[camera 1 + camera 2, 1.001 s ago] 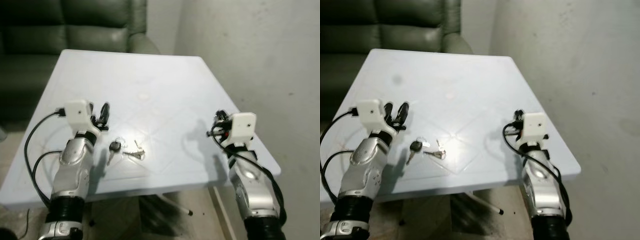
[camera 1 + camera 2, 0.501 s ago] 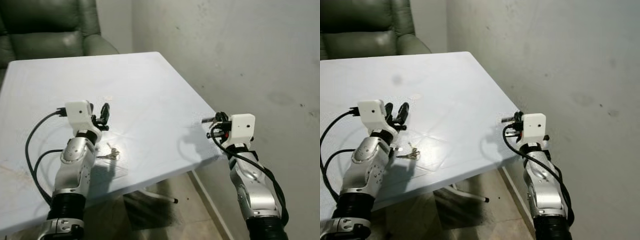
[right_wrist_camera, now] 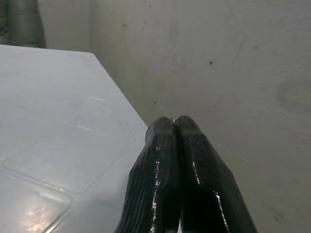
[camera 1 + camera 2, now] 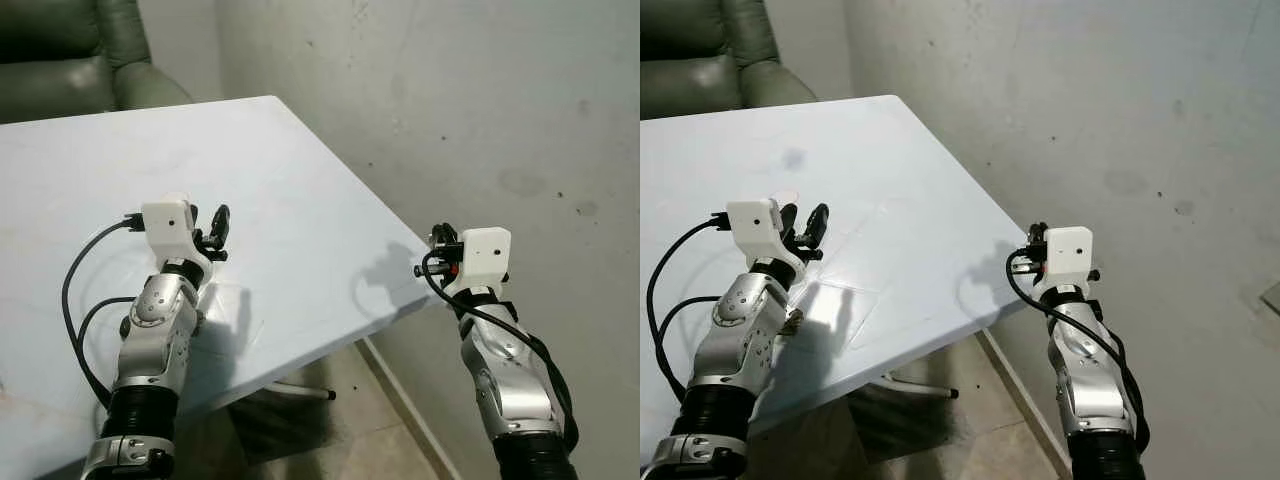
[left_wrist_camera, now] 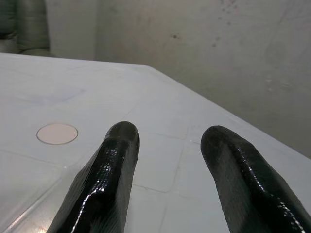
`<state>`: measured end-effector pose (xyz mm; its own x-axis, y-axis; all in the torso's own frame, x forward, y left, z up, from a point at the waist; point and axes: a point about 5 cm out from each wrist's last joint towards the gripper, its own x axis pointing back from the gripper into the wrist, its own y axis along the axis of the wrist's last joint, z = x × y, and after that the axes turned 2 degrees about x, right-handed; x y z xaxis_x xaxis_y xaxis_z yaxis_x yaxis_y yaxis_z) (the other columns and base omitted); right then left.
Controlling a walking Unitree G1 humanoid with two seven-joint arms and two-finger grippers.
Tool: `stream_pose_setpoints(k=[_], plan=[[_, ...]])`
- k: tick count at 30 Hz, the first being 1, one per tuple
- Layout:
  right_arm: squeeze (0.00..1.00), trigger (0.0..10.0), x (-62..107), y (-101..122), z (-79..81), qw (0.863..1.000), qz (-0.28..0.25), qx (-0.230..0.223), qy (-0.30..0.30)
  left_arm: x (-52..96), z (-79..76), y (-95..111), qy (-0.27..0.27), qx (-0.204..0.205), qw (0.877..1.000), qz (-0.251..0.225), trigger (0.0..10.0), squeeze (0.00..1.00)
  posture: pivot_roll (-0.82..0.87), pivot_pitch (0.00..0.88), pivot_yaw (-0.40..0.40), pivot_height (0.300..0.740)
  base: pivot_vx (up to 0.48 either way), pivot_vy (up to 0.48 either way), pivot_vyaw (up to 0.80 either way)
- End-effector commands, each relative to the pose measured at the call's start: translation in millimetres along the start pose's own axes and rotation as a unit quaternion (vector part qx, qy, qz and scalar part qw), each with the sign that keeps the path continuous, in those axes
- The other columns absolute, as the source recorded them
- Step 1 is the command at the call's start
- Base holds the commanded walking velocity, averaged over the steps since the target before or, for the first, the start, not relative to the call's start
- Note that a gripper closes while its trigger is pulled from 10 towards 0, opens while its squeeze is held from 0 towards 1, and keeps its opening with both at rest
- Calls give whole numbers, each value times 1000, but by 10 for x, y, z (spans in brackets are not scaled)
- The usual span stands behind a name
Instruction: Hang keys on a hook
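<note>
Bare grey wall [image 4: 480, 90] is facing us beyond the white worktop [image 4: 300, 180] while we are holding our left claw [image 4: 214, 232] apart above it and our right claw [image 3: 173, 127] pinched on a thin key ring [image 3: 172, 118], light, stiff, slippery metal, best gripped at the ring.

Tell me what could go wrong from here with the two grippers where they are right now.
1. The left gripper is open above the table with nothing between its fingers, so a hanging move started with it now would probably carry nothing.
2. The right gripper is shut and sits just past the table's corner, close to the wall. A swing either way could clip the table edge or scrape the wall.
</note>
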<state>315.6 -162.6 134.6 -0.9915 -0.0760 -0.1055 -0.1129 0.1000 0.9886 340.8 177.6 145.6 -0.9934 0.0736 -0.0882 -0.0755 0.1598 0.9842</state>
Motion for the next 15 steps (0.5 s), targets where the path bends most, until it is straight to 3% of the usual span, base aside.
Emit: stream_pose_setpoints(k=[1, 15], plan=[[0, 10000, 4, -9, 3, 1000, 3, 3, -1, -4, 21, 8, 5, -7, 1000, -1, 10000, 0, -97, 0, -58, 740, 0, 0, -731], [0, 10000, 15, -18, 6, 1000, 7, 4, 0, -4, 14, -11, 9, -8, 1000, 11, 10000, 0, -96, 0, -59, 740, 0, 0, -731]])
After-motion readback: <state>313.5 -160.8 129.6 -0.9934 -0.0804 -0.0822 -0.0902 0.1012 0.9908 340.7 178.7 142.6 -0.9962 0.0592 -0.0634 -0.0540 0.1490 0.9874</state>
